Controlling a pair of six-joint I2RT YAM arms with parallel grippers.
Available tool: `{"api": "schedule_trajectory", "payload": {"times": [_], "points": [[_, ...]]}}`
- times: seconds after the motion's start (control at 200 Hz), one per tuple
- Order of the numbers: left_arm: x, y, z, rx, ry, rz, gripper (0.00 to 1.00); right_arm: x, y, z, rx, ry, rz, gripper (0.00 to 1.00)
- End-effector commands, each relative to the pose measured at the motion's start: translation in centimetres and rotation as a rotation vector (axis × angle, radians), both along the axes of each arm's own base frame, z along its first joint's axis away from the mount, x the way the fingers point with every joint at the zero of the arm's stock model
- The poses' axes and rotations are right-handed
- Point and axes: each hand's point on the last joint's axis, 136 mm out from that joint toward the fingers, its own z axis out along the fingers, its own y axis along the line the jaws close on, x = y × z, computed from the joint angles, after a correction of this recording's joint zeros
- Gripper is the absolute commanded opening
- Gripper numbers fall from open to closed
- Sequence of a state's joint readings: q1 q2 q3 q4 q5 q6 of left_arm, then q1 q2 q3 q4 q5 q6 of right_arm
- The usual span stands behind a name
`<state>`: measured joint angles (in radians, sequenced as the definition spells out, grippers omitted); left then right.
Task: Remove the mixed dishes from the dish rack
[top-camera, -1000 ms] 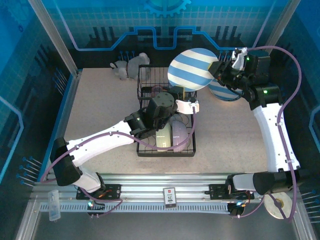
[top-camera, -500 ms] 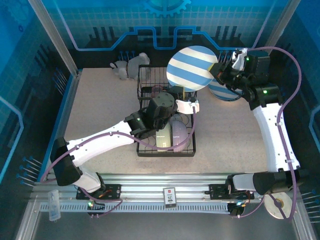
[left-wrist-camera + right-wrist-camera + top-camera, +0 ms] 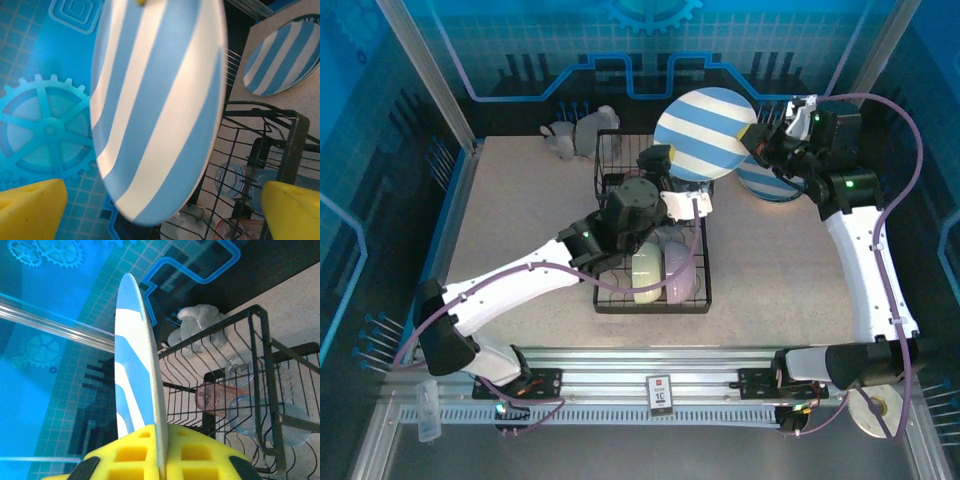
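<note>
1. Top external view: the right gripper is at the far right of the table. Its jaws are clamped on the right edge of a striped plate
2. That plate is up in the air, its striped face turned toward the overhead camera, above the far end of the dish rack
3. A second plate lies flat on the table just right of the rack's far end, partly under the right gripper
4. The left gripper reaches over the far part of the rack, close to the near-left side of the raised plate
5. In the left wrist view the yellow fingertips sit at the two lower corners, wide apart, with nothing gripped between them. The striped plate hangs tilted beyond them, and the second plate is on the table at the upper right
6. In the right wrist view the striped plate is seen edge-on, its rim sunk between the yellow pads
7. A green bowl and a lavender bowl stand side by side in the near part of the rack, the green one on the left
8. A pink tumbler and a blue-grey tumbler sit in the rack's far section
9. A white figurine is on the table just left of the rack's far corner
</note>
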<state>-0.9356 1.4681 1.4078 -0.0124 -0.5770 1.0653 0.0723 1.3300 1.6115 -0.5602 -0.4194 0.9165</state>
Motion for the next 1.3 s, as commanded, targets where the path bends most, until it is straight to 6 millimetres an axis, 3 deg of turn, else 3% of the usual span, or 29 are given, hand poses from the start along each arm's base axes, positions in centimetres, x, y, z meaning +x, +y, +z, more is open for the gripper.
{"api": "schedule_trajectory", "payload": {"times": [0.0,0.23,0.44,0.71,0.916,1.136,1.221,1.236,1.296], "points": [[-0.7,2.2,4.5,-0.22,0.041,0.009,0.99,0.1,-1.8,2.1,0.023,-0.072,-0.044,0.0],[-0.3,5.7,5.6,-0.417,0.182,0.069,0.99,-0.7,-6.0,2.1,0.02,-0.081,-0.165,0.0],[0.6,10.8,6.3,-0.672,0.338,0.159,0.99,-2.7,-11.0,0.5,0.079,-0.073,-0.316,0.0],[-0.3,13.7,5.9,-0.871,0.524,0.185,0.99,-5.3,-12.3,-2.7,0.088,-0.035,-0.413,0.0],[-2.3,13.3,5.8,-1.073,0.681,0.122,0.99,-6.7,-12.9,-5.2,0.111,-0.031,-0.484,0.0],[-4.3,12.3,5.9,-1.191,0.809,0.043,0.99,-6.2,-14.2,-7.6,0.081,-0.084,-0.559,0.0],[-5.1,12.6,6.1,-1.203,0.812,0.031,0.99,-5.3,-15.2,-9.1,0.043,-0.084,-0.594,0.0],[-5.2,12.6,6.1,-1.203,0.812,0.029,0.99,-4.9,-15.5,-10.7,0.043,-0.054,-0.603,0.0],[-5.5,12.6,5.8,-1.195,0.818,0.027,0.99,-3.9,-16.2,-12.5,0.07,-0.033,-0.613,0.0]]}}
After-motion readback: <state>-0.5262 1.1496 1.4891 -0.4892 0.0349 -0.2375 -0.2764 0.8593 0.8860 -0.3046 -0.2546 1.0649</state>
